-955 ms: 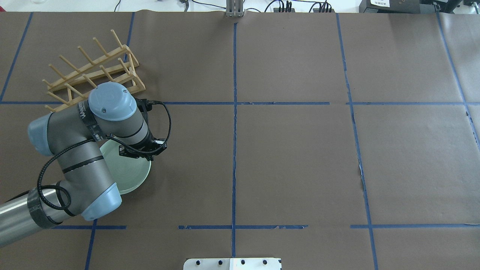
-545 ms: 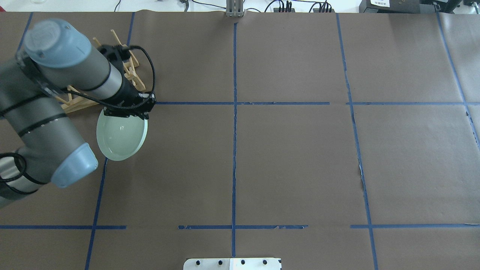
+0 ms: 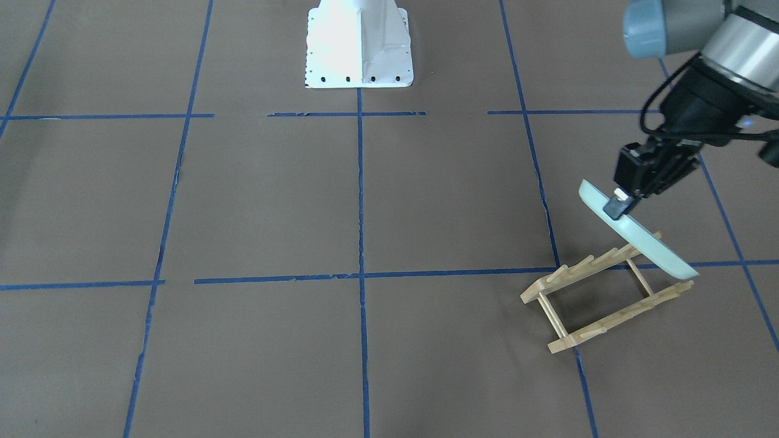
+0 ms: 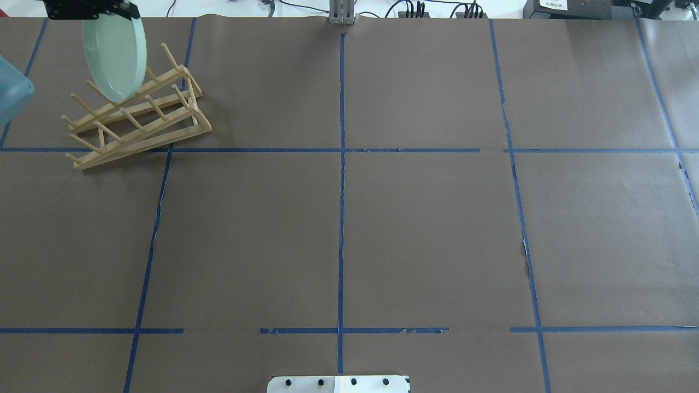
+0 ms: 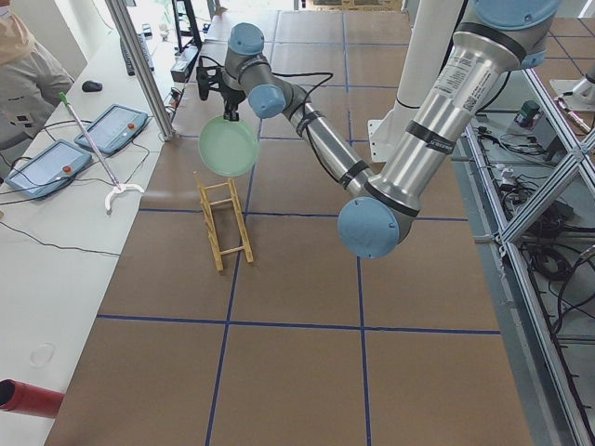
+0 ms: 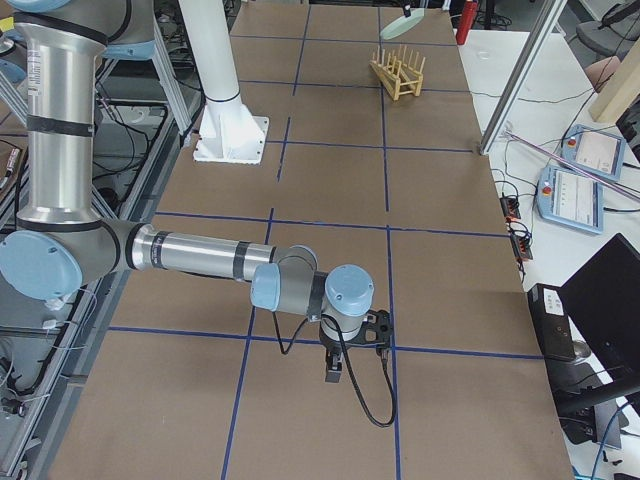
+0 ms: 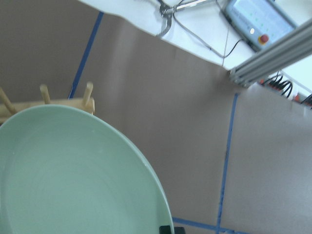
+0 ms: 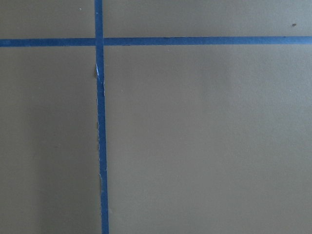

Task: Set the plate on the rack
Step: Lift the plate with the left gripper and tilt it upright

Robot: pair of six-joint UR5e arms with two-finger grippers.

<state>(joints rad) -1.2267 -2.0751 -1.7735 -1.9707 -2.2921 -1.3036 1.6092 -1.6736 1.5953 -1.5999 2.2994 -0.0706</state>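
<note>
Aloft, left gripper (image 3: 616, 207) tight on the tilted plate (image 3: 651, 246) — rack (image 3: 614, 320) just beneath its lower edge.

Soft, even light from above lies flat on the brown table paper (image 4: 426, 234), leaving only faint shadows with blurred edges. The white mounting base (image 3: 359, 45) at the top centre of the front-facing view is blown out to glare. In the left wrist view the plate (image 7: 73, 180) filling the lower left looks slightly soft, and the white bench (image 7: 131, 12) along the top is overexposed with a bluish cast. The right wrist view darkens toward its left edge, and both side views show wide-angle stretch near their borders.
</note>
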